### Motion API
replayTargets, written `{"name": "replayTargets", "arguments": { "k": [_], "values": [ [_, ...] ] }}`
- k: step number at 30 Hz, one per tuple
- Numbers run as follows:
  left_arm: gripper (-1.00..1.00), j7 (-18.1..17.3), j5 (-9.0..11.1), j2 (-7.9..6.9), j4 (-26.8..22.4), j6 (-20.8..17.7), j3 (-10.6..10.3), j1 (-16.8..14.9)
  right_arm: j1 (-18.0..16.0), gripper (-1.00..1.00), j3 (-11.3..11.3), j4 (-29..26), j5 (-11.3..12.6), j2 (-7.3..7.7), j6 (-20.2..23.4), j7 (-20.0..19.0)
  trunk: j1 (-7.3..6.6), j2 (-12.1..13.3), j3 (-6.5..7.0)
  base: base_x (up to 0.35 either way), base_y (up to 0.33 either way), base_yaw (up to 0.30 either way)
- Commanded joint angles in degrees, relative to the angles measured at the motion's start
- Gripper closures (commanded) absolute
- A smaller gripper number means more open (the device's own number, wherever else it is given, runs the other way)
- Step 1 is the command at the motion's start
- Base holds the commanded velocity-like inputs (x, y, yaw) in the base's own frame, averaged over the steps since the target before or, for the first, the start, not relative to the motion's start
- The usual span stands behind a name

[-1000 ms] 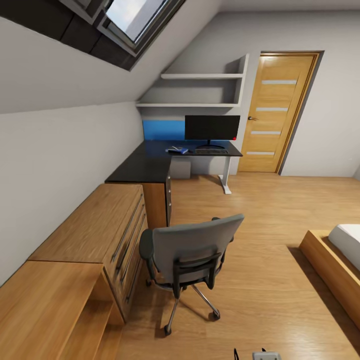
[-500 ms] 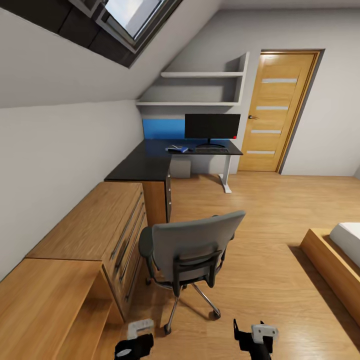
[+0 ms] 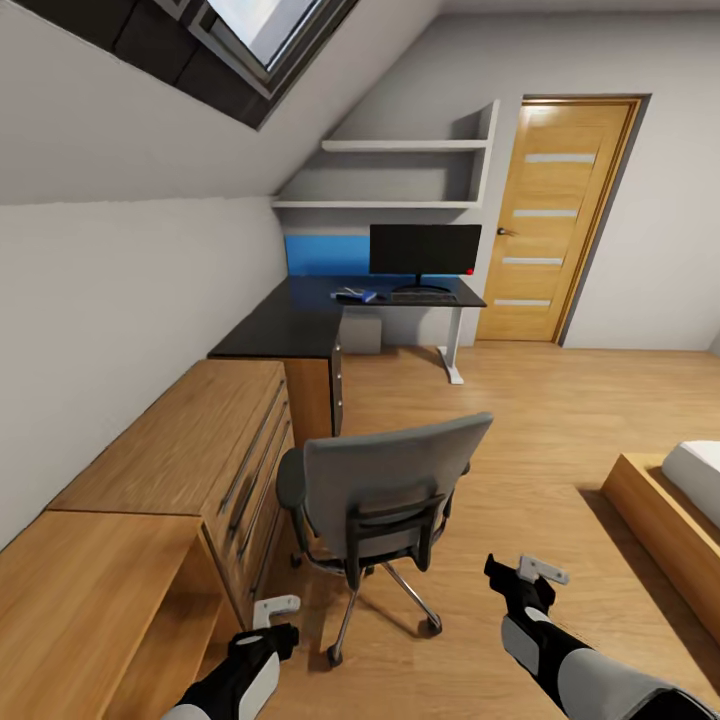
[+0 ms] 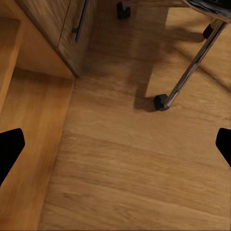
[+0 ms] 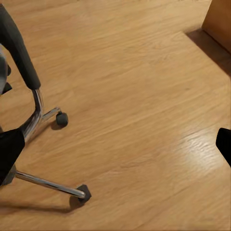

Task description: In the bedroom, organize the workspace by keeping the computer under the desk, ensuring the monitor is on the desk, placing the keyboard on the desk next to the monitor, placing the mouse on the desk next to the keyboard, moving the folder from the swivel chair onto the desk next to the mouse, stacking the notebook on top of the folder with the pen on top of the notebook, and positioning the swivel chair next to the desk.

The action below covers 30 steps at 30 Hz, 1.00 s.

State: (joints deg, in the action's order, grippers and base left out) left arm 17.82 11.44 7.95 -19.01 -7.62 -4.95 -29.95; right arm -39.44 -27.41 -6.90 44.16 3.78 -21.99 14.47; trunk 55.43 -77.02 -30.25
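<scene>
— The swivel chair (image 3: 385,505) sits lower centre of the head view, its back turned to us, just beside the light wooden chest (image 3: 190,455) and well apart from the desk (image 3: 310,322) up in the middle of the frame. I'd say the robot stands behind it so it can push it toward the desk.

— And the desk itself?

— The monitor (image 3: 425,252) already stands on it, the keyboard (image 3: 422,297) in front of its stand, something blue (image 3: 356,294) just left of that. Too small to tell folder from notebook there, and I can't pick out a mouse or pen.

— The arms?

— The left gripper (image 3: 275,618) shows at bottom left, the right gripper (image 3: 525,578) at lower right, either side of the chair. In each wrist view the fingertips (image 4: 10,150) sit at opposite edges, spread wide with nothing between them; the floor (image 5: 139,106) and chrome legs lie beyond.

— Changed from a second ago?

— Both arms have risen into the frame; back then only a sliver of the right showed at the bottom edge. The camera has crept forward a little.
</scene>
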Motion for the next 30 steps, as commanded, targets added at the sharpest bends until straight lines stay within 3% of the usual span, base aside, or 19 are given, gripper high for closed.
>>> {"name": "replayTargets", "arguments": {
  "k": [1, 5, 10, 14, 30],
  "values": [
    [-1.0, 0.42, 0.51, -0.05, -0.07, 0.1, -0.49, -0.01, -0.02, -1.0, -0.6, 0.87, 0.23, -0.34, -1.57, 0.14, 0.22, -0.45, -0.24, 0.0, 0.0, 0.0],
    [-1.0, 0.44, 0.51, -0.01, -0.02, 0.56, -0.54, -0.02, -0.03, -1.0, -1.03, 2.13, -0.83, -1.25, -3.7, -0.76, 1.1, -2.05, -0.96, 0.0, 0.0, 0.0],
    [-1.0, 0.46, 0.44, 0.1, 0.01, 0.93, -0.58, -0.02, 0.09, -1.0, -1.39, 2.92, -5.45, -2.73, -6.7, -2.32, 2.2, -4.06, -1.86, 0.0, 0.0, 0.0],
    [-1.0, 0.46, 0.43, 0.13, 0.02, 1.14, -0.63, -0.02, 0.14, -1.0, -1.41, 3.16, -7.12, -3.09, -9.58, -2.71, 3.08, -5.66, -2.57, 0.0, 0.0, 0.0],
    [-1.0, 0.46, 0.42, 0.55, 1.17, 0.96, -0.83, -0.02, 0.15, -1.0, -1.46, 3.12, -7.77, -3.42, -10.18, -2.78, 6.59, -12.08, -5.45, 0.0, 0.0, 0.0]
  ]
}}
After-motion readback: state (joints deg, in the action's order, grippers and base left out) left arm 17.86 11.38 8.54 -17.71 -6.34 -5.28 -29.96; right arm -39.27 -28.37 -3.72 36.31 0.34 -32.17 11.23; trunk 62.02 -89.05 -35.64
